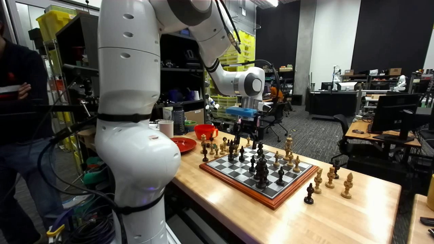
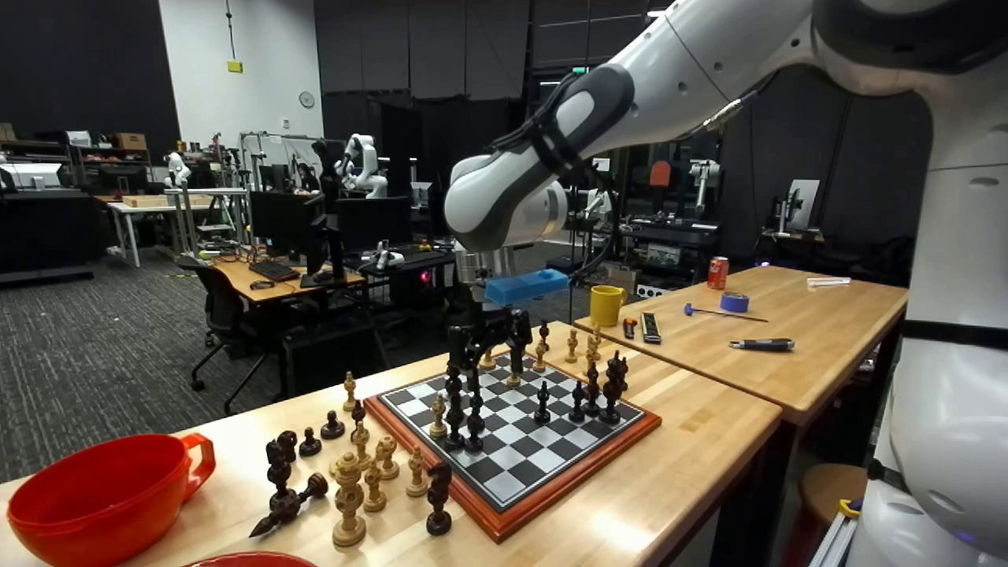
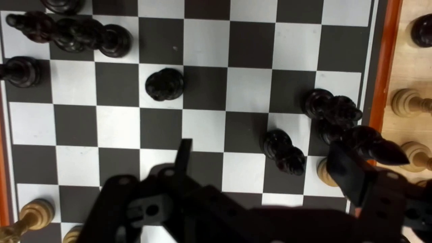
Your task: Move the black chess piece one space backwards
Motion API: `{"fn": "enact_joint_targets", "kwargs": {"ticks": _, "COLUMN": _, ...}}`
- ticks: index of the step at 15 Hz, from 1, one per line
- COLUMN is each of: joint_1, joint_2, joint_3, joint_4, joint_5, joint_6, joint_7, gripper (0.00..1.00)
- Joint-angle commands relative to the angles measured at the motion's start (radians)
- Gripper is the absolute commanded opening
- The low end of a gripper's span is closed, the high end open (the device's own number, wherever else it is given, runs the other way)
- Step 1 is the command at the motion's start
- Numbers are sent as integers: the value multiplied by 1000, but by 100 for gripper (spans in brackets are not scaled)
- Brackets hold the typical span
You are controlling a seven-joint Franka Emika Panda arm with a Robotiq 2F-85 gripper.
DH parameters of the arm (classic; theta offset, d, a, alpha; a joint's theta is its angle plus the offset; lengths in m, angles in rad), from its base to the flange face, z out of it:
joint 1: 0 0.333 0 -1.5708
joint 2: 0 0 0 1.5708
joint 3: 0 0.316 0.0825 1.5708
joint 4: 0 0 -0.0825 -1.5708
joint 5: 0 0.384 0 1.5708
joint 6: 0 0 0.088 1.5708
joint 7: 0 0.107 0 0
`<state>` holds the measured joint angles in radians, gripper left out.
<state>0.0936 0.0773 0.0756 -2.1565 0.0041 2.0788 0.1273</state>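
Got gripper spread wide above board, holding nothing. See black piece standing between the fingers in wrist view, with base mostly on a light square, close to a corner. Can't tell finger height against piece tops. Can't pick out the task's piece for sure either, given the other black pieces on board. Also see light pieces beside board on worktop, plus red cup near them in an exterior view.
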Motion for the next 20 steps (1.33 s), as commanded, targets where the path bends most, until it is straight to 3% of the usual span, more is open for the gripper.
{"fn": "enact_joint_targets", "kwargs": {"ticks": 1, "joint_1": 4, "joint_2": 7, "joint_3": 8, "joint_4": 13, "joint_5": 19, "joint_6": -11, "joint_7": 9, "gripper": 100}}
{"fn": "enact_joint_targets", "kwargs": {"ticks": 15, "joint_1": 0, "joint_2": 55, "joint_3": 5, "joint_4": 41, "joint_5": 41, "joint_6": 7, "joint_7": 1, "gripper": 100}}
{"fn": "enact_joint_targets", "kwargs": {"ticks": 16, "joint_1": -1, "joint_2": 57, "joint_3": 3, "joint_4": 42, "joint_5": 40, "joint_6": 12, "joint_7": 1, "gripper": 75}}
{"fn": "enact_joint_targets", "kwargs": {"ticks": 17, "joint_1": -3, "joint_2": 57, "joint_3": 3, "joint_4": 40, "joint_5": 43, "joint_6": 16, "joint_7": -2, "gripper": 74}}
{"fn": "enact_joint_targets", "kwargs": {"ticks": 20, "joint_1": -7, "joint_2": 52, "joint_3": 1, "joint_4": 33, "joint_5": 48, "joint_6": 26, "joint_7": -10, "gripper": 54}}
